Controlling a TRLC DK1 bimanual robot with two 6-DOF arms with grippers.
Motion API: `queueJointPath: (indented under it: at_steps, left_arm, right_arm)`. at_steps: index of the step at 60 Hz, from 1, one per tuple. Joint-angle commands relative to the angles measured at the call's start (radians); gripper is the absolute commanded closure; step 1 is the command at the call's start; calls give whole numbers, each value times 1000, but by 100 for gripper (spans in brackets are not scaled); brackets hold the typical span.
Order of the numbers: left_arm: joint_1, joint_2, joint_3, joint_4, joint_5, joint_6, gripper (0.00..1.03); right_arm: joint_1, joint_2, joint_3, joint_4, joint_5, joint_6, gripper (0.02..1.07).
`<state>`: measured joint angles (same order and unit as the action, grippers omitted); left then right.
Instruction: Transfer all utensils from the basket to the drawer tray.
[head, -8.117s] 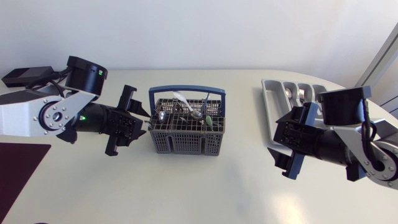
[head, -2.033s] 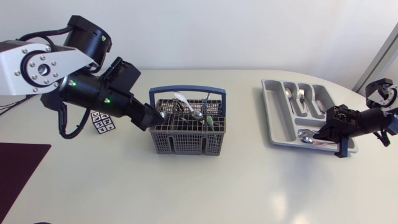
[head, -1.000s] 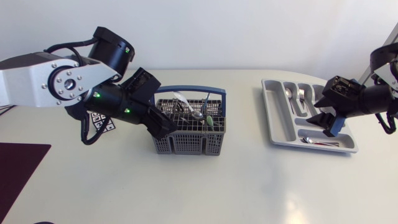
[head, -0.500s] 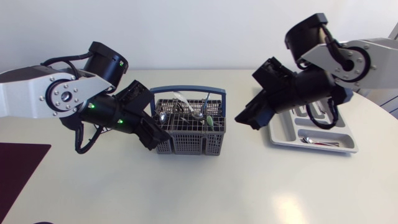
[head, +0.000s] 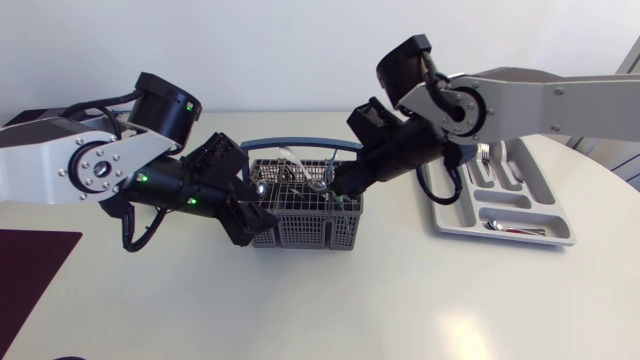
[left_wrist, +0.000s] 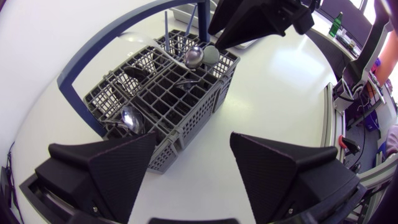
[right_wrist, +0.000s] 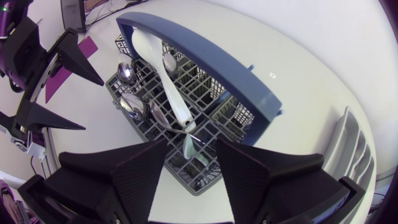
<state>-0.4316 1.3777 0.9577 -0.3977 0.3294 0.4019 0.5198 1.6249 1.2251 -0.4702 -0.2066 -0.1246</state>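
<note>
Both end effectors at the cutlery basket, both released

At frame centre in the head view, the grey plastic lattice basket (head: 300, 228) with its blue hoop handle (right_wrist: 205, 62) stands on the smooth white tabletop (head: 350, 310). The left end effector (head: 250, 205) sits at its left wall, wedge fingers spread. The right end effector (head: 342, 185) hangs over its right compartments, fingers apart on either side of a pale green handle (right_wrist: 194, 154), not clamping it. Shiny metal spoons (right_wrist: 132, 106) and a white plastic spoon (right_wrist: 168, 87) stand inside. The moulded grey drawer tray (head: 540, 205) at right holds a spoon (head: 497, 226).
</note>
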Motion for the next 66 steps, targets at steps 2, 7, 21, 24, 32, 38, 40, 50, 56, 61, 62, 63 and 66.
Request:
queueJointPath:
  at_steps: [2, 7, 21, 24, 32, 38, 40, 50, 56, 61, 62, 63, 66]
  left_arm:
    - [13, 6, -20, 7, 10, 28, 20]
    - [17, 6, -22, 7, 10, 32, 20]
    - [19, 6, -25, 8, 16, 35, 20]
    - [17, 6, -25, 8, 16, 35, 20]
    - [16, 6, -24, 8, 17, 35, 20]
    - [16, 6, -22, 8, 17, 35, 20]
    - [16, 6, -22, 8, 17, 35, 20]
    - [10, 6, -24, 8, 20, 34, 20]
    - [8, 6, -24, 8, 22, 35, 20]
    - [10, 6, -24, 8, 22, 35, 20]
    - [10, 6, -25, 8, 22, 35, 20]
    - [10, 6, -25, 8, 22, 35, 20]
    - [8, 4, -27, 8, 22, 35, 20]
  right_arm:
    - [14, 47, 13, 25, 26, 60, 61]
    - [17, 55, 7, 42, 33, 62, 61]
    - [34, 69, -19, 84, 58, 72, 84]
    - [36, 70, -21, 84, 58, 72, 84]
    - [37, 75, -22, 81, 58, 72, 84]
    - [39, 81, -27, 76, 58, 74, 84]
    - [39, 82, -27, 73, 58, 74, 84]
    - [39, 87, -35, 73, 56, 72, 96]
    - [39, 76, -38, 70, 50, 69, 100]
    - [39, 61, -42, 70, 46, 69, 101]
    - [39, 59, -44, 70, 44, 69, 101]
    - [37, 55, -44, 70, 42, 69, 101]
    - [36, 47, -47, 68, 36, 68, 101]
